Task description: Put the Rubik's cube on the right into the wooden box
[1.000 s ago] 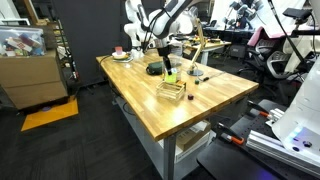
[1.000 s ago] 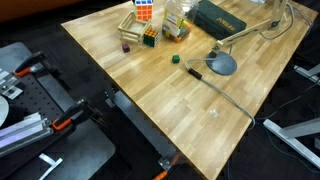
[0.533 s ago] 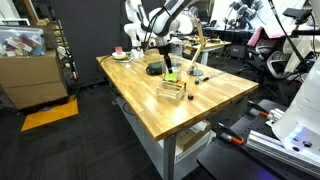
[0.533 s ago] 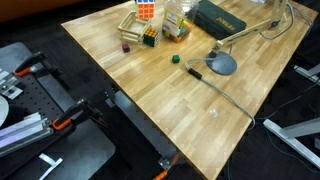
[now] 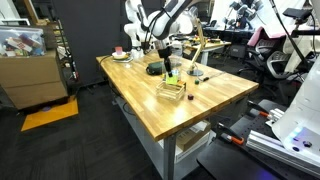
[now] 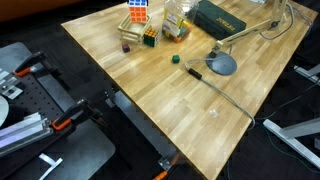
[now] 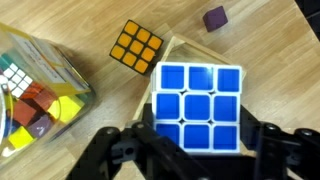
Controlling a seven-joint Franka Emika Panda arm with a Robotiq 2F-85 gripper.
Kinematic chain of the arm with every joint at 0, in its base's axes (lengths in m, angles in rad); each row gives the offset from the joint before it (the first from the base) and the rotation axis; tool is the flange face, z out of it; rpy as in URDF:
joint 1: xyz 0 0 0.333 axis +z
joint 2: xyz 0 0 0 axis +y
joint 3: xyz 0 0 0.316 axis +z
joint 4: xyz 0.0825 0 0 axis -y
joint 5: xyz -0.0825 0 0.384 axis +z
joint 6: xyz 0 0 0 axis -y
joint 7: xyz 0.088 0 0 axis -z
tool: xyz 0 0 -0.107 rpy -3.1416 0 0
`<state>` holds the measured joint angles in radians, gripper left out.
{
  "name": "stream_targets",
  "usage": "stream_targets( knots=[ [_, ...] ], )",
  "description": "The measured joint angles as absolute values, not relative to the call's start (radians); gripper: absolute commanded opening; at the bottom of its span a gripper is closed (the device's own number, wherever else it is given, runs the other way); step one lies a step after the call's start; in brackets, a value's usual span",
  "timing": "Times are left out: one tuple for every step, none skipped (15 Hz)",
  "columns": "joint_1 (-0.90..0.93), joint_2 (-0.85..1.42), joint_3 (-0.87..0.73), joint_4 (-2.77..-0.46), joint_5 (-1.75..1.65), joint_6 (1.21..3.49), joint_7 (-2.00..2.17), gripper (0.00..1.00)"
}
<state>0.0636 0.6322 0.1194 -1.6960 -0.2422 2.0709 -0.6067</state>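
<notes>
My gripper [image 7: 200,150] is shut on the Rubik's cube [image 7: 200,106], one finger on each side. The cube's blue face fills the middle of the wrist view. In an exterior view the cube [image 6: 138,10] shows orange-red and pale faces at the top edge, held above the wooden box [image 6: 134,29]. The gripper itself is cut off there. The pale rim of the box [image 7: 166,52] shows under the cube in the wrist view. The box also shows in an exterior view [image 5: 172,90].
A second cube with an orange top [image 7: 137,47] lies beside the box [image 6: 150,37]. A small purple block [image 7: 214,17], a clear tub of coloured blocks [image 7: 35,85], a green block [image 6: 174,59], a lamp base [image 6: 222,64] and a dark case [image 6: 220,15] lie nearby.
The held cube has shifted slightly to the left along the top edge of an exterior view. Nothing else has moved.
</notes>
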Motion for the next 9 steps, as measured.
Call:
stream_targets(
  knots=[
    [0.067,0.627,0.12,-1.706,-0.239,2.07,-0.579,0.53],
    [0.068,0.62,0.122,-1.716,-0.234,2.07,-0.554,0.53],
    [0.068,0.613,0.123,-1.726,-0.225,2.069,-0.532,0.53],
    [0.067,0.606,0.123,-1.736,-0.216,2.069,-0.51,0.53],
    [0.064,0.604,0.123,-1.743,-0.199,2.069,-0.49,0.53],
    [0.06,0.604,0.123,-1.749,-0.176,2.069,-0.474,0.53],
    [0.054,0.604,0.122,-1.755,-0.151,2.069,-0.461,0.53],
    [0.047,0.604,0.122,-1.761,-0.124,2.071,-0.456,0.53],
    [0.038,0.605,0.122,-1.767,-0.098,2.072,-0.456,0.53]
  ],
)
